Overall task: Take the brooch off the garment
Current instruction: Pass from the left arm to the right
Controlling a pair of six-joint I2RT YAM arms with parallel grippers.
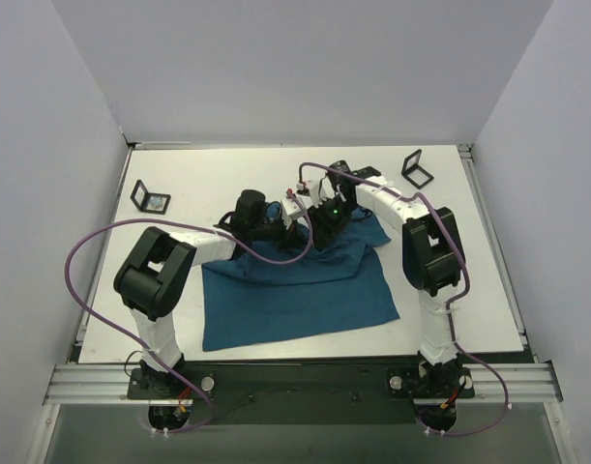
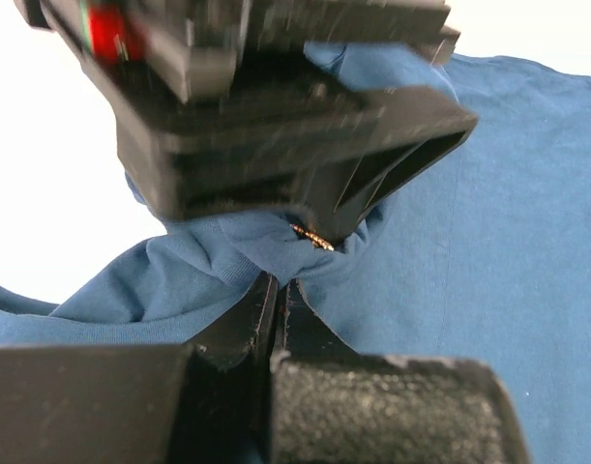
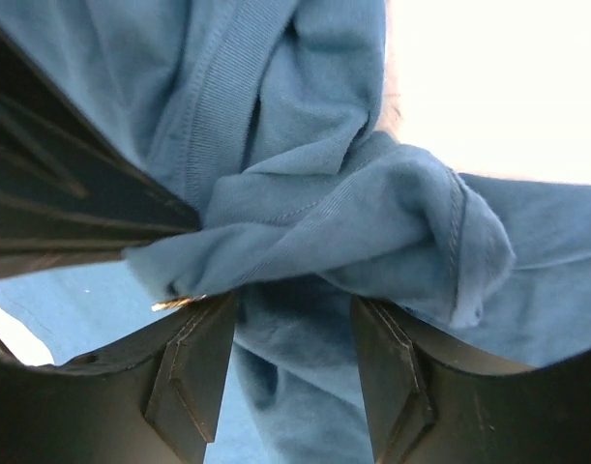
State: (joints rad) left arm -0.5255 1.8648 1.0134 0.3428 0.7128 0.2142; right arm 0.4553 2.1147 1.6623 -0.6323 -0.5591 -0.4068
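Note:
The dark teal garment (image 1: 295,295) lies mid-table with its upper part bunched and lifted between the two arms. My left gripper (image 2: 279,285) is shut on a fold of the garment (image 2: 488,242), just below the brooch (image 2: 312,238), a tiny gold piece on the raised fabric. My right gripper (image 3: 293,304) is open, its fingers (image 3: 193,367) straddling a hanging bunch of the garment (image 3: 314,222) without clamping it. A gold sliver of the brooch (image 3: 177,303) shows at the tip of its left finger, outside the gap. In the top view the brooch is hidden by the grippers.
Two black square frames stand on the white table (image 1: 469,290), one at the back left (image 1: 150,198) and one at the back right (image 1: 417,169). Purple cables loop over both arms. White walls enclose the table on three sides.

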